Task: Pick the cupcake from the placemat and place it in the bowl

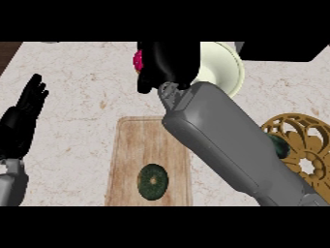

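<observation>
We see the right hand (169,60) curled round the pink cupcake (137,60) beside the bowl (224,68) near the desk's far edge; releasing here could drop it outside the rim, since it hangs left of the bowl.

Pale marble counter (82,87) — wooden board (135,145), cream bowl (224,65), gold openwork placemat (317,145) on it.

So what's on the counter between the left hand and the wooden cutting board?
Nothing: in the head view only bare marble counter separates the left hand from the cutting board.
</observation>
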